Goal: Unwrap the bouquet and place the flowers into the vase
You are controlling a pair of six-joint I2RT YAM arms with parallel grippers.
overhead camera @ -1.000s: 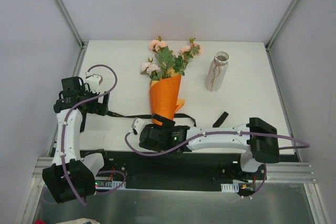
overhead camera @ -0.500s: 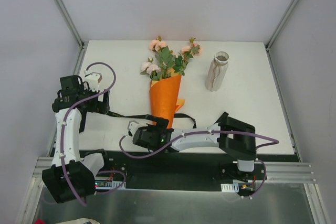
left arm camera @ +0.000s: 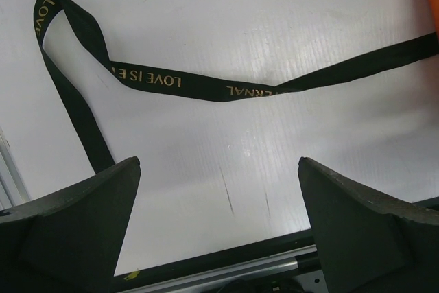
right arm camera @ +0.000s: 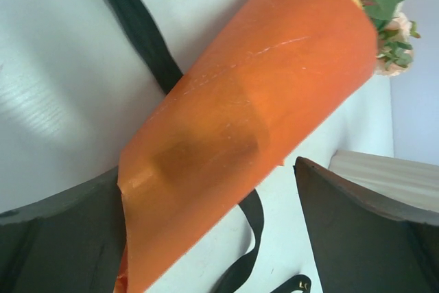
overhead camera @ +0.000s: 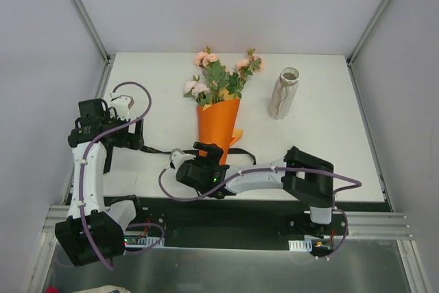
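Left gripper [left arm camera: 218,169]: jaws spread fully and nothing between them but bare table [overhead camera: 322,142]. It hovers at the left side of the table, tipped toward the surface. The black ribbon [left arm camera: 171,81], with gold lettering, lies slack and flat in front of it in a long loop. In the left wrist view one strand runs down to the tip of the left-hand finger [left arm camera: 75,224] and disappears behind it; we cannot tell whether it touches.

Right gripper [right arm camera: 206,169]: jaws also fully apart, straddling the narrow end of the bouquet [overhead camera: 218,118]. The orange paper [right arm camera: 240,121] fills most of the gap. The paper's edge overlaps the left-hand finger [right arm camera: 62,238] in the right wrist view, so we cannot settle whether they touch. White table shows between the paper and the other finger [right arm camera: 357,231]. No clamp on the paper.

The bouquet lies on the table near the centre, blooms toward the far edge, narrow end toward the arm bases. The flowers [overhead camera: 223,77] sit inside the cone, heads and leaves sticking out of its wide end. The ribbon passes under the cone; whether it is knotted there we cannot tell.

The vase [overhead camera: 283,94] stands to the right of the bouquet, apart from it, with its mouth showing round and open.
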